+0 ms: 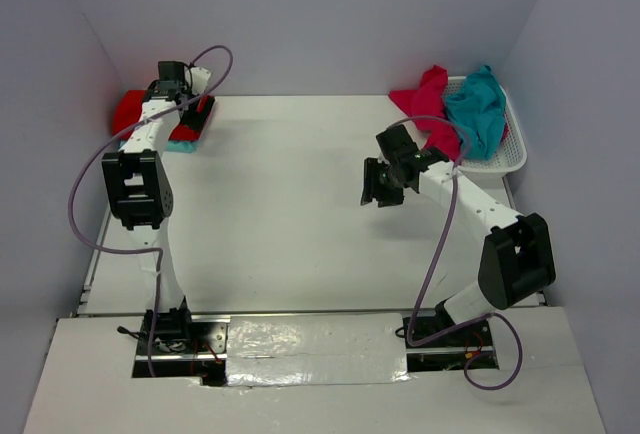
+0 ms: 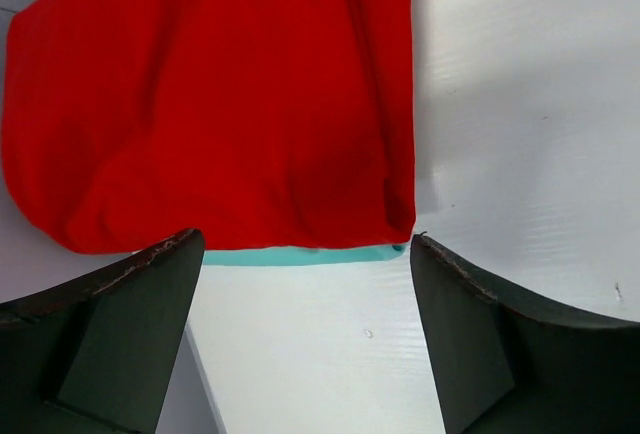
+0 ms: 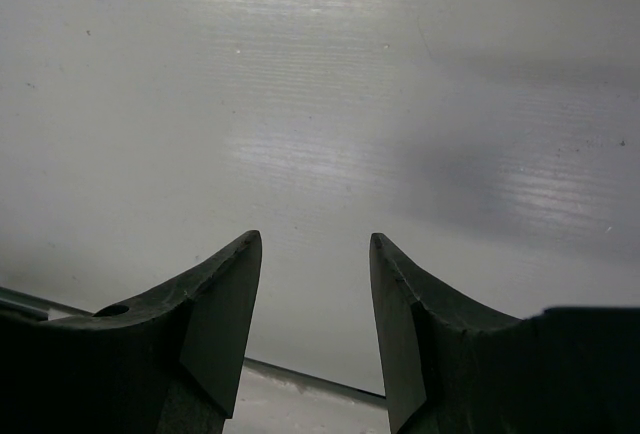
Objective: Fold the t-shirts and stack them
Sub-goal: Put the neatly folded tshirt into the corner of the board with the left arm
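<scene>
Red shirt (image 2: 220, 104) over teal shirt (image 2: 300, 255), left pincer (image 2: 305, 238) spread wide, right pincer (image 3: 315, 240) parted, empty, basket (image 1: 516, 157) with perhaps two more.

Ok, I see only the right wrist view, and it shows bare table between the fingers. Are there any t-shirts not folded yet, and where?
Observer: Yes. A crimson t-shirt and a teal t-shirt lie crumpled in the white basket at the far right corner.
Operator: And what does the left arm do?
Observer: The left gripper hangs open, holding nothing, at the edge of a folded red t-shirt in the far left corner.
Operator: Is anything under that shirt?
Observer: Yes, a second teal t-shirt; only its edge shows from under the red one.
</scene>
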Available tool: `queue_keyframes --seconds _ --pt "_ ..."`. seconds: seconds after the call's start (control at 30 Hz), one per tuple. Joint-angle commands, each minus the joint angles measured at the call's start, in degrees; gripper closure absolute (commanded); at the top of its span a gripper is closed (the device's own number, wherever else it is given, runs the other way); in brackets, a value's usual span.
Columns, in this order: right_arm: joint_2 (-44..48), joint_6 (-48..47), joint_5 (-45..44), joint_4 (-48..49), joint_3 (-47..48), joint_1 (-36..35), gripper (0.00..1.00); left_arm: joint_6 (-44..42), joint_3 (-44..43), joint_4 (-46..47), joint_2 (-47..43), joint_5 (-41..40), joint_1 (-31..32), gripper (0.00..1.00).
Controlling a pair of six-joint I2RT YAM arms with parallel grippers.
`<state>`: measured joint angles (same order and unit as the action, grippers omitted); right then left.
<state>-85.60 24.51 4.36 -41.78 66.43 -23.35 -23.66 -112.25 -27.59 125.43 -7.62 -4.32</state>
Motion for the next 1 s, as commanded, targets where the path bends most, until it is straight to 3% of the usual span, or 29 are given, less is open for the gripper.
queue_keyframes --seconds 0.0,0.3,0.4,0.5,0.53,0.57,0.83,0.93,0.97 --pt "1.9 -0.6 0.5 1.5 -0.3 0.4 0.45 0.3 -2.0 -1.9 2.7 3.1 0.1 0.04" --pt "1.9 -1.5 0.4 1.0 -0.4 1.0 0.45 1.2 -5.2 -5.4 7.3 4.6 -1.0 0.22" --pt "2.0 -1.3 0.5 1.1 -0.9 1.1 0.45 1.2 -4.3 -5.1 7.7 3.2 -1.0 0.33" --pt "2.1 -1.2 0.2 0.9 -0.9 1.1 0.45 1.0 -3.2 -3.9 7.7 1.3 -1.7 0.65" --pt "2.4 -1.2 0.1 0.8 -0.8 1.3 0.45 1.2 -3.2 -3.8 7.6 1.1 -1.9 0.94" --pt "2.6 -1.1 0.0 0.9 -0.9 1.6 0.45 1.2 -2.5 -3.8 7.1 1.1 -1.9 1.00" --pt "4.9 -0.6 0.7 1.4 -2.2 3.2 0.45 1.6 9.4 -1.4 -2.9 5.4 -0.6 1.00" --pt "4.7 -0.7 1.3 1.4 -1.8 3.5 0.45 1.9 11.9 -1.6 -2.8 5.3 -0.6 1.00" --pt "4.6 -0.9 1.6 1.4 -1.5 3.7 0.45 1.9 11.4 -2.2 -2.4 5.6 -0.5 0.95"
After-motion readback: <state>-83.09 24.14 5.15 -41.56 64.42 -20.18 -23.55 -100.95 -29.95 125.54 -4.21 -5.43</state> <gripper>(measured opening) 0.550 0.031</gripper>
